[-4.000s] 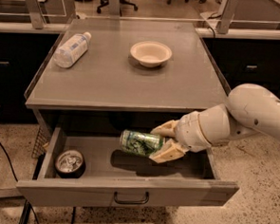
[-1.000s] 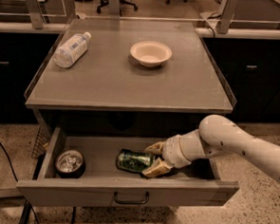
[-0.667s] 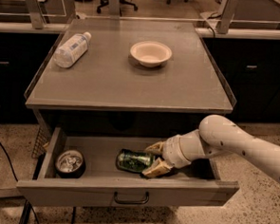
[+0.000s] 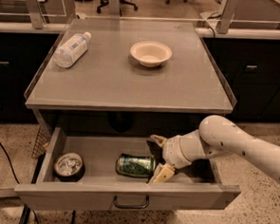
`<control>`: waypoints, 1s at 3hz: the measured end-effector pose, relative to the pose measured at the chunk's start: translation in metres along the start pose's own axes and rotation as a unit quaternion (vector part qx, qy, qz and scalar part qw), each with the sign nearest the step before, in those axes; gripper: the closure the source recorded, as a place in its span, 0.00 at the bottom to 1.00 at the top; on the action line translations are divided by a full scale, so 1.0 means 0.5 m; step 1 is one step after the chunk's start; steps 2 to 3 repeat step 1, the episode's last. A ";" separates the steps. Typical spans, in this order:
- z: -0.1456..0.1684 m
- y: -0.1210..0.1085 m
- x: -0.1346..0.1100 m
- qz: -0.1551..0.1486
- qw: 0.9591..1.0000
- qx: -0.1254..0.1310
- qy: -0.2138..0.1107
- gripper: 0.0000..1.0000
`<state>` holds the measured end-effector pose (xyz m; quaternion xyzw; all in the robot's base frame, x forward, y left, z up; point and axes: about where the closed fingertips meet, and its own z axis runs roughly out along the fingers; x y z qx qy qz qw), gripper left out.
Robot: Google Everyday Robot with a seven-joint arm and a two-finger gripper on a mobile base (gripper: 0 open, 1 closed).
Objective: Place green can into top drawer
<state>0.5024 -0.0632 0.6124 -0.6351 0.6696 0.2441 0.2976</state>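
claw: the gripper is inside the open top drawer, right of centre, reaching in from the right on the white arm
claw state: its two tan fingers stand apart, one toward the far side and one toward the near side, with a gap wider than the can
green can: the green can lies on its side on the drawer floor, near the middle, its long axis running left to right
can and claw: the can's right end sits just left of the claw, at the mouth of the spread fingers; i cannot tell whether the near finger touches it
drawer: pulled out toward the near side, dark pull handle at the centre of its front
left end of drawer: a black can with a silver top, well apart from the green can
cabinet top: a clear water bottle lying at the far left, a pale bowl upright at the far centre
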 end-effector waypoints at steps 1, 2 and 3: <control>0.000 0.000 0.000 0.000 1.000 0.000 0.000 0.00; 0.000 0.000 0.000 0.000 1.000 0.000 0.000 0.00; 0.000 0.000 0.000 0.000 1.000 0.000 0.000 0.00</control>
